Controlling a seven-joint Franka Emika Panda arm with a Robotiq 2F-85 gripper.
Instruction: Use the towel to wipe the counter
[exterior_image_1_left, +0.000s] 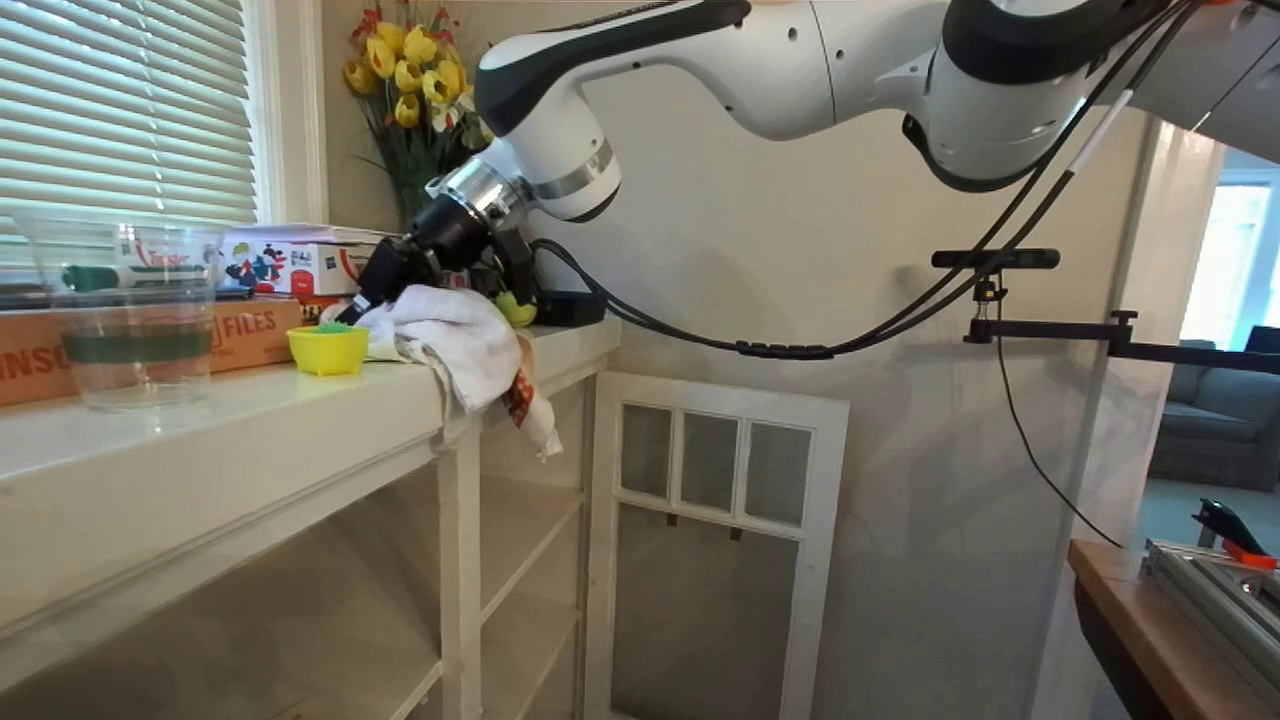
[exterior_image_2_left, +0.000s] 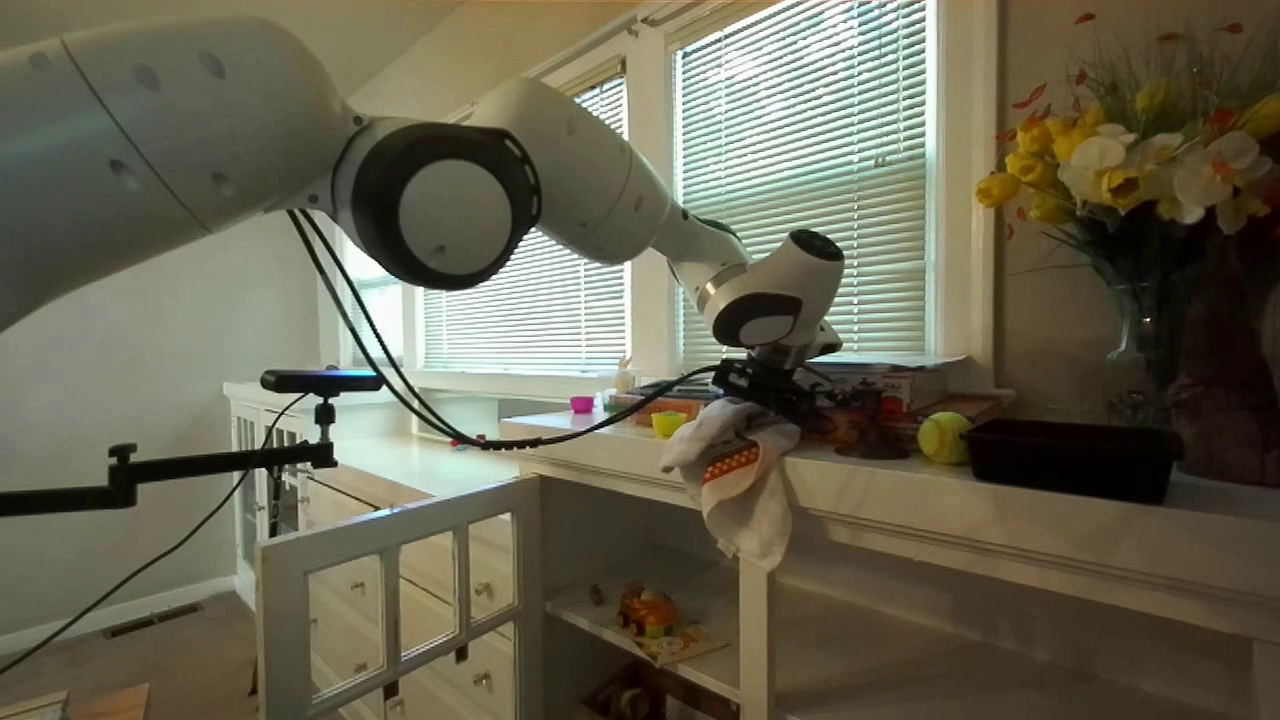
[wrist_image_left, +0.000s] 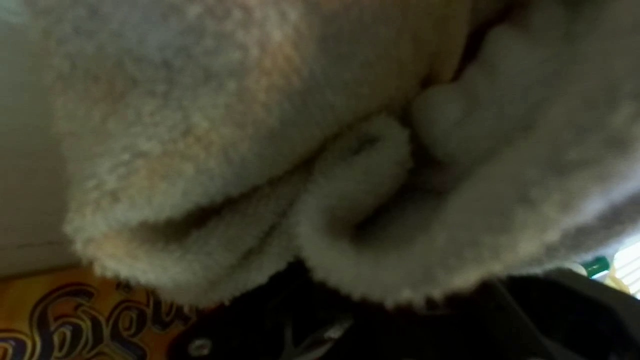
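1. The jaws, left of centre in an exterior view, end a white-and-black jointed robot arm. Cloth and shadow hide where they would close, so I cannot tell whether they are clamped; the folds heaped against them suggest a hold.
2. The fluffy white cloth towel, with an orange-red patterned patch, is bunched at the jaws and droops over the front edge of the glossy white-painted desk. It fills most of the wrist view.
3. Just beside the towel, toward the left of the frame, stands a small yellow plastic cup; whether they touch is unclear. Farther left are an orange cardboard box and a clear plastic tumbler.
4. At the right of an exterior view, a yellow-green tennis ball sits just beside a black rectangular tray.
5. Progress, as I judge it: the towel is at the desk, but no wiped streak or spill shows, so completed wiping cannot be read. With much cloth dangling, a flat pass across the top probably remains.
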